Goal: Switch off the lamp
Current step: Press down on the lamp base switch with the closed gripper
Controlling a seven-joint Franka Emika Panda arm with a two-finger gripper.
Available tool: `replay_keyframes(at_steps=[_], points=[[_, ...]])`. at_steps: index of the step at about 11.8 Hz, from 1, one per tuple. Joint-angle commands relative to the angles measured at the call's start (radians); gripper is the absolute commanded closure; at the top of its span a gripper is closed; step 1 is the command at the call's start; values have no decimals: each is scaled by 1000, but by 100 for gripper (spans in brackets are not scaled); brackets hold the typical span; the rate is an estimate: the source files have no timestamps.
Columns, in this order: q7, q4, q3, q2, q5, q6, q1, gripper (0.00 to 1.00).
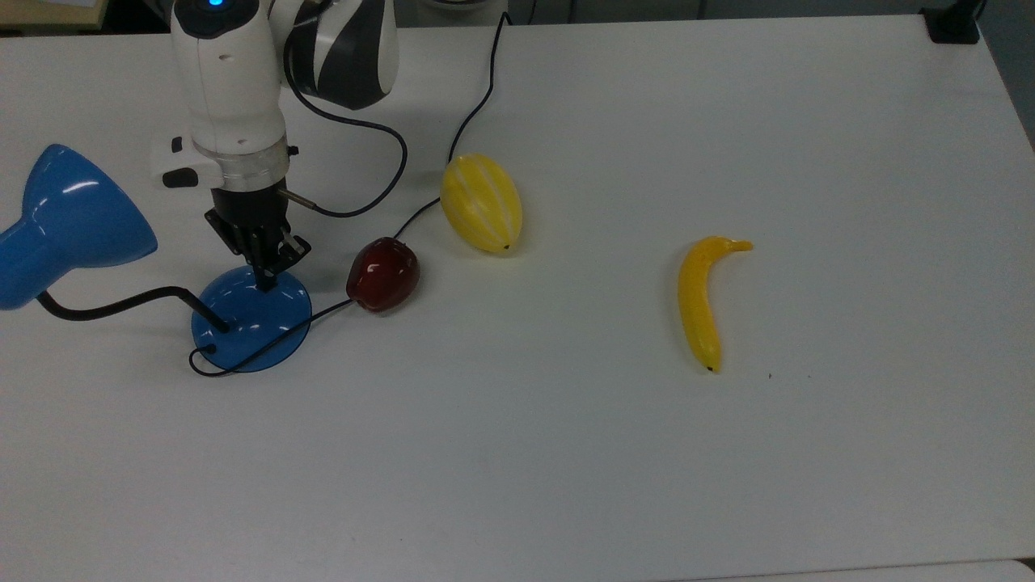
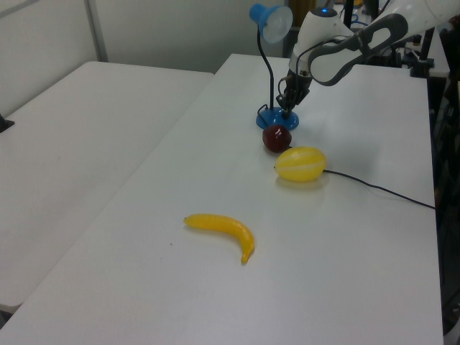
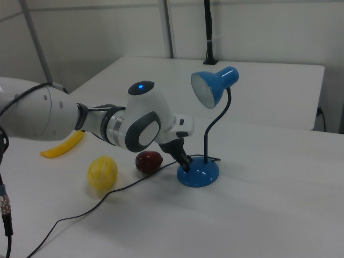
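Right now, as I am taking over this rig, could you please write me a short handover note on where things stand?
Gripper: fingers shut, tips pressed on the lamp's blue base, about where its switch is.
Lamp: at the top view's left; shade looks dark, no glow on the table.
Nearby: red apple against the cord, yellow melon, banana.
Done: lamp appears off.
Left: lift the gripper clear.

End effector (image 1: 265,279) presses on lamp (image 1: 251,319) base.
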Motion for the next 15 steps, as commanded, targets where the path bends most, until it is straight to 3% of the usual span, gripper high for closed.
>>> replay_keyframes(at_steps=[1, 13, 15], points=[[32, -61, -7, 11, -29, -2, 21, 100], [90, -71, -5, -27, -38, -45, 20, 100], [90, -35, -5, -73, -35, -161, 21, 100]])
